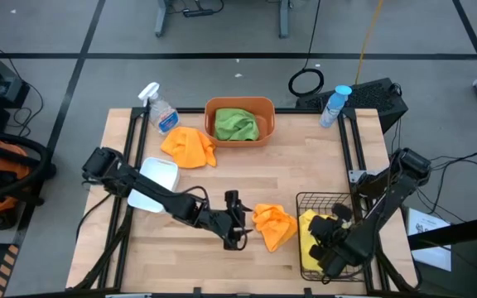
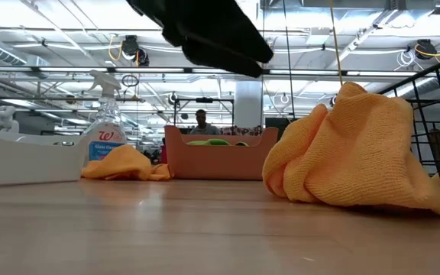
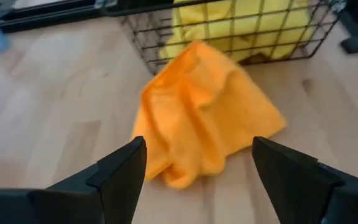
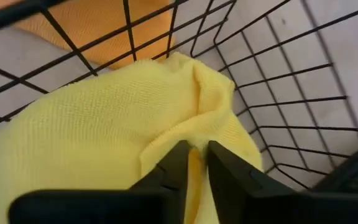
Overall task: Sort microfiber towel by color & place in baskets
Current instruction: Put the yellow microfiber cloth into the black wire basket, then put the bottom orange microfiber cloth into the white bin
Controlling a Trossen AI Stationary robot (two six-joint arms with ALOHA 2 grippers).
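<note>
Beside the black wire basket [image 1: 328,201], on the side away from the desk [image 1: 247,165] edge, lies a crumpled orange towel [image 1: 273,225]. The left gripper [image 1: 237,222] hovers just beside it, fingers spread wide and empty. The right gripper [image 1: 325,242] is down inside the wire basket, its fingers nearly closed, pinching a fold of the yellow towel [image 1: 310,234] that lies there.

To do the step well, the left gripper should probably drop straight onto the towel's high middle fold, not its thin edge, and close fully before lifting, so the cloth does not slip or drag. The towel touches the basket wall, so a lift away from the wire looks safer. The right gripper would need to let go of the yellow cloth before rising, or it may pull the towel back out.

Farther from the wire basket, an orange tub [image 1: 238,121] holds a green towel [image 1: 236,124]; a second orange towel [image 1: 189,146] lies just beside it, and a white bin [image 1: 153,185] sits under the left arm. A spray bottle and a blue-capped bottle stand at the far edge.

The left wrist view shows the open fingers [image 3: 122,171] framing the orange towel against the wire. The right wrist view alone shows the pinch on yellow cloth. The low view alone shows a person far behind the tub.
</note>
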